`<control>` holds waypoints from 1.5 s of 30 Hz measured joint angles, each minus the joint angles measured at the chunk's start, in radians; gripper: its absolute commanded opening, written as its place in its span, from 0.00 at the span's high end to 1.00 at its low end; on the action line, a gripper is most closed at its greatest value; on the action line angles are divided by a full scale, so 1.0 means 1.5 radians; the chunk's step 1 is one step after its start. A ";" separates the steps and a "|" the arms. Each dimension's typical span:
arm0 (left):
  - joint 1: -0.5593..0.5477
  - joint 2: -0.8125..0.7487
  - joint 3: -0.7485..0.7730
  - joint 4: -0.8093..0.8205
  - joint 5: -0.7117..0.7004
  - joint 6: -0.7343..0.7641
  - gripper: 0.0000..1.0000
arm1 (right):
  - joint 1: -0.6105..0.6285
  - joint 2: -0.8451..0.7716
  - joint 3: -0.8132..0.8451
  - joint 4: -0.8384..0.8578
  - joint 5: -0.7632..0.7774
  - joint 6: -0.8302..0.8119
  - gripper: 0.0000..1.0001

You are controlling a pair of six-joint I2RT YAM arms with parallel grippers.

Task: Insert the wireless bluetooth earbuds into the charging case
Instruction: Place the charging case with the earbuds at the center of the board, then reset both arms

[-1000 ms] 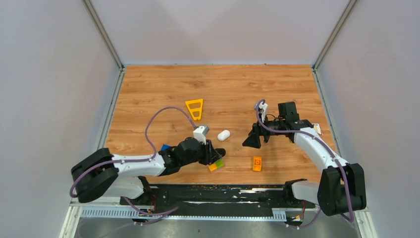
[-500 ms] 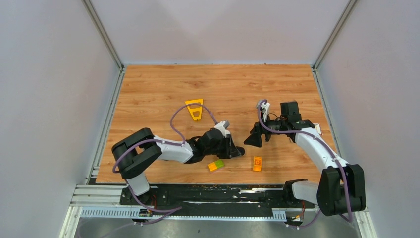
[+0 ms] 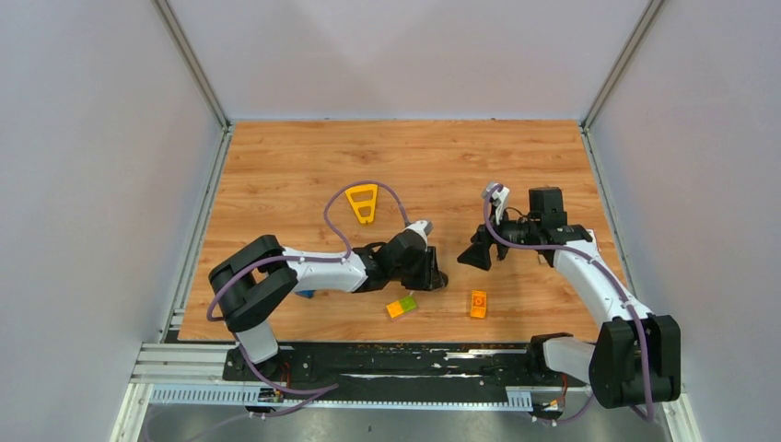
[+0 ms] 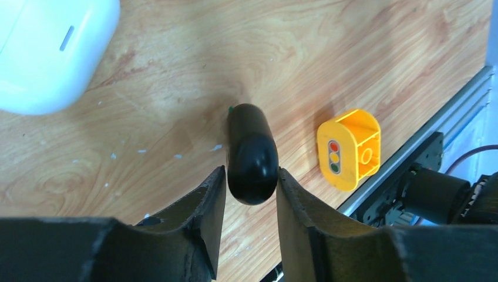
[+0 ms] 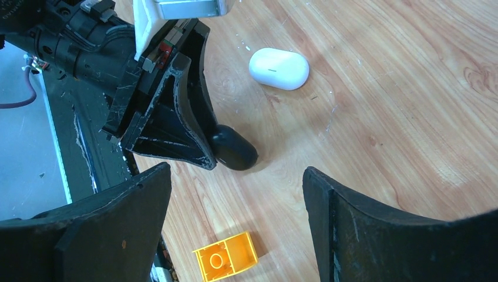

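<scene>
The white oval charging case (image 4: 41, 53) lies shut on the wood, also seen in the right wrist view (image 5: 279, 69). A glossy black oval pod (image 4: 251, 153), nearly the case's size, rests on the table a little in front of it. My left gripper (image 4: 249, 173) is opening around the pod's near end, one finger on each side; most of the pod (image 5: 235, 150) sticks out past the tips. From above, the left gripper (image 3: 437, 274) points right. My right gripper (image 3: 474, 258) hovers open, facing it, with nothing between its fingers (image 5: 236, 170). The earbuds are out of view.
An orange brick (image 3: 478, 303) lies right of the pod near the front edge, also in the left wrist view (image 4: 347, 148). A yellow-green brick (image 3: 402, 307) sits below the left gripper. A yellow triangular frame (image 3: 362, 203) lies further back. The metal rail (image 4: 470, 94) bounds the near edge.
The left arm swung right, bringing the black pod from beside the yellow-green brick to a spot nearer the right gripper. The right gripper drew back slightly, still open.
</scene>
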 measured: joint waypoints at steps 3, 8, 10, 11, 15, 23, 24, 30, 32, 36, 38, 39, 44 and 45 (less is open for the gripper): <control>0.000 0.000 0.008 -0.035 -0.001 0.008 0.51 | -0.002 0.000 0.000 0.002 0.001 0.000 0.18; 0.000 -0.002 0.024 -0.107 -0.014 0.030 0.48 | -0.004 0.000 0.000 0.002 0.003 -0.001 0.18; 0.000 -0.007 0.037 -0.152 -0.032 0.053 0.47 | -0.005 0.001 0.000 0.002 0.004 -0.001 0.18; 0.000 -0.013 0.043 -0.173 -0.041 0.065 0.47 | -0.005 0.001 0.000 0.002 0.004 -0.002 0.18; 0.000 -0.075 0.070 -0.275 -0.104 0.135 0.44 | -0.006 0.002 0.000 0.002 0.005 -0.004 0.18; 0.040 -0.272 0.068 -0.390 -0.255 0.286 0.16 | -0.016 0.010 0.000 0.004 0.020 -0.008 0.02; 0.060 -0.306 0.055 -0.392 -0.267 0.301 0.02 | -0.018 0.010 0.000 0.006 0.024 -0.007 0.01; 0.163 -0.497 -0.036 -0.393 -0.355 0.385 0.00 | -0.058 -0.006 -0.009 0.027 0.047 -0.002 0.01; 0.163 -0.540 -0.060 -0.384 -0.391 0.414 0.00 | -0.075 -0.017 -0.018 0.045 0.065 0.017 0.01; 0.169 -0.599 -0.125 -0.356 -0.470 0.457 0.00 | -0.091 -0.028 -0.025 0.089 0.138 0.078 0.01; 0.172 -0.619 -0.160 -0.350 -0.494 0.465 0.00 | -0.094 -0.032 -0.025 0.106 0.181 0.102 0.01; 0.174 -0.630 -0.178 -0.350 -0.503 0.469 0.00 | -0.096 -0.035 -0.025 0.112 0.203 0.113 0.01; 0.188 -0.666 -0.207 -0.331 -0.532 0.475 0.00 | -0.122 -0.053 -0.025 0.134 0.268 0.145 0.01; 0.197 -0.663 -0.207 -0.325 -0.533 0.474 0.00 | -0.128 -0.056 -0.025 0.137 0.275 0.149 0.01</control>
